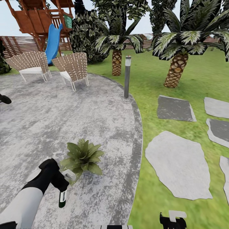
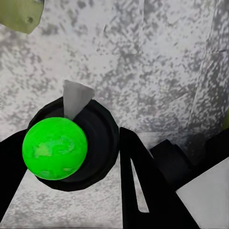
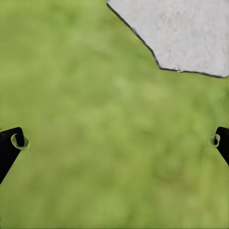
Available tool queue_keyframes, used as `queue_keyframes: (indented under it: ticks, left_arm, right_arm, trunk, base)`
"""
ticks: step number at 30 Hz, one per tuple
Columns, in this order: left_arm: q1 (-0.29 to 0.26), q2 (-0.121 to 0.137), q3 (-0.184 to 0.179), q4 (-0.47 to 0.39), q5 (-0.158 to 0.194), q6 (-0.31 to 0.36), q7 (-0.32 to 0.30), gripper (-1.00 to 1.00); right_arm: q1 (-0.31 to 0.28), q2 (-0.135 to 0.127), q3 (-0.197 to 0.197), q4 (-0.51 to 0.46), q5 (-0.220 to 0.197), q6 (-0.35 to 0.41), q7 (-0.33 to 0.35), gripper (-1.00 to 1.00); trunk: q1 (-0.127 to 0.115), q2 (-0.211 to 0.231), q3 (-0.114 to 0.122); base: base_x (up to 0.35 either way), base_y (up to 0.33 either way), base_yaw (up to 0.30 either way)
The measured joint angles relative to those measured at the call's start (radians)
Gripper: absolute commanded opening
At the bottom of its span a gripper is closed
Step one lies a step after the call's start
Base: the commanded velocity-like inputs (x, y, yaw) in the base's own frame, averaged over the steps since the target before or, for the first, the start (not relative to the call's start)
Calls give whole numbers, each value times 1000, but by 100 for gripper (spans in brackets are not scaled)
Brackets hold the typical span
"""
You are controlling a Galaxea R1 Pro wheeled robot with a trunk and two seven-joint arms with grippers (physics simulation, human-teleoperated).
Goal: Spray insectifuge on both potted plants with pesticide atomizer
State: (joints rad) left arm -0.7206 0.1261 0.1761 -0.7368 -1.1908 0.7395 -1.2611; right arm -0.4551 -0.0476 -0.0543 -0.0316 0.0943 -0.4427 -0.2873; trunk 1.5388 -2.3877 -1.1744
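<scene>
Left gripper [image 1: 60, 183] clenched around small dark green-black spray bottle [image 1: 63, 196] beside leafy green potted plant [image 1: 82, 156]; right gripper [image 3: 114, 140] spread wide over grass.

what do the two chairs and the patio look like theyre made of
The chairs: woven tan wicker on thin white frames, probably metal; the lattice weave shows on their backs. The patio: mottled grey stone or concrete, matte, with a speckled surface and a darker edging band.

Bright, even daylight with hardly any shadows; the lawn [image 3: 95, 143] renders soft and blurry.
</scene>
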Motion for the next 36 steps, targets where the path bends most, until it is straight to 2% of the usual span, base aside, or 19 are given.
queue_keyframes:
  ticks: [2, 3, 4, 6, 7, 8, 10, 13, 17, 31, 36]
  left_arm:
    - [-2, 0, -1, 0, -5, 6, 0, -100]
    - [-3, -1, -1, 0, -20, 8, 0, -100]
    - [-5, -5, -1, 0, -48, 9, 0, -100]
    - [-10, -14, 0, 0, -138, 19, -18, -100]
    - [-11, -16, 1, 0, -158, 22, -36, -100]
    - [-19, -17, 0, -1, -183, 25, -91, -100]
    - [-63, -16, -4, -1, -222, 26, -163, -100]
    - [-119, -20, -6, 0, -313, 55, -196, -100]
    - [-136, -20, -5, -1, -330, 77, -199, -100]
    - [-160, -18, -7, -2, -332, 81, -199, -100]
    - [-164, -20, -7, -2, -333, 81, -199, -100]
  right_arm:
    - [0, -1, 0, 1, 1, 0, 0, 100]
    - [0, -1, 0, 1, 1, 0, 0, 100]
    - [0, -2, 0, 1, 1, 0, 0, 100]
    - [0, -3, 0, 1, 1, 0, 0, 100]
    - [0, -3, 0, 1, 1, 0, 0, 100]
    - [0, -3, 0, 1, 1, 0, 0, 100]
    - [0, -3, 0, 1, 1, 0, 0, 100]
    - [0, -2, 0, 0, 0, 0, 0, 100]
    - [0, -2, 0, 0, 0, 0, 0, 100]
    - [0, 0, 0, 0, 0, 0, -1, 100]
    - [0, 0, 0, 0, 0, 0, -1, 100]
  trunk:
    - [0, 0, 0]
    - [0, 0, 0]
    - [0, 0, 0]
    - [0, 0, 0]
    - [0, 0, 0]
    - [0, 0, 0]
    - [0, 0, 0]
    - [0, 0, 0]
    - [-1, 0, 0]
    - [0, 0, 0]
    - [0, 0, 0]
  base:
    - [0, 0, 16]
    - [0, 0, 6]
    - [0, 0, 2]
    - [0, 0, 1]
    - [0, 0, 0]
    - [0, 0, 0]
    - [0, 0, 0]
    - [107, -24, 0]
    - [263, -107, 1]
    - [73, -247, 232]
    - [127, -256, 64]
